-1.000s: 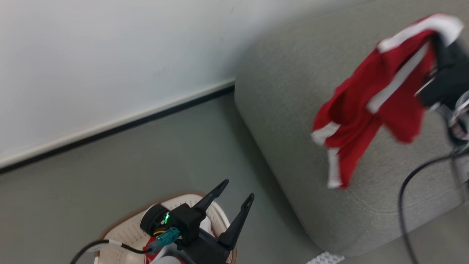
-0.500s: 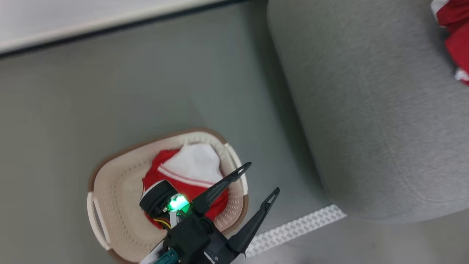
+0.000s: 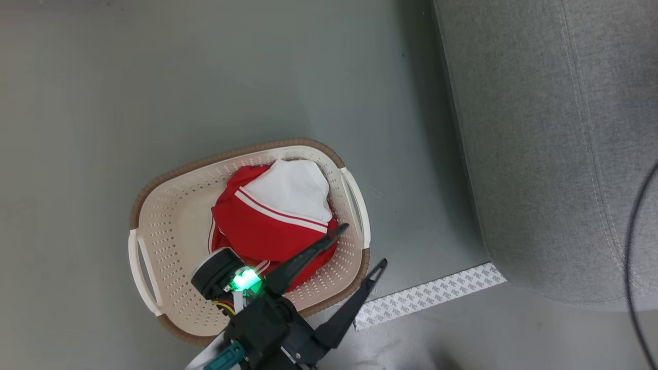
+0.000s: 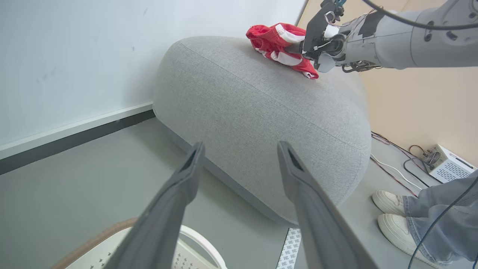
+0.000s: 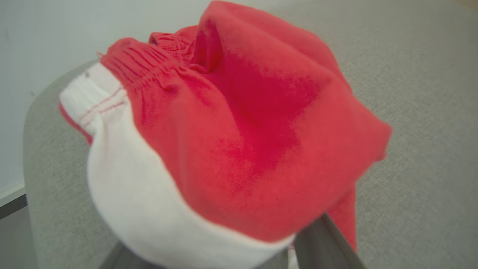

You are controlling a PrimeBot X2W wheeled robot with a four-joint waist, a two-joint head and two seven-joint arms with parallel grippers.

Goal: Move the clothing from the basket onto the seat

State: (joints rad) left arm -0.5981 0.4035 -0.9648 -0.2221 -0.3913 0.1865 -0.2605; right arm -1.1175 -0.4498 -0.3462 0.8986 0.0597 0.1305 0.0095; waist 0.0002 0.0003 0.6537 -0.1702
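My left gripper (image 3: 363, 245) hovers, jaws wide, over oval cream plastic basket (image 3: 169, 231); right gripper (image 4: 304, 43), jaws spread, under red-white fabric clothing (image 4: 274, 39) on grey upholstered seat (image 4: 261, 112).

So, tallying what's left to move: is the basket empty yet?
Not empty. In the head view, a red garment with a white panel lies bunched inside the basket.

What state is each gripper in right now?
Left gripper: open, empty, over the oval cream perforated plastic basket.
Right gripper: open, soft red-and-white fabric garment draped over its fingers.
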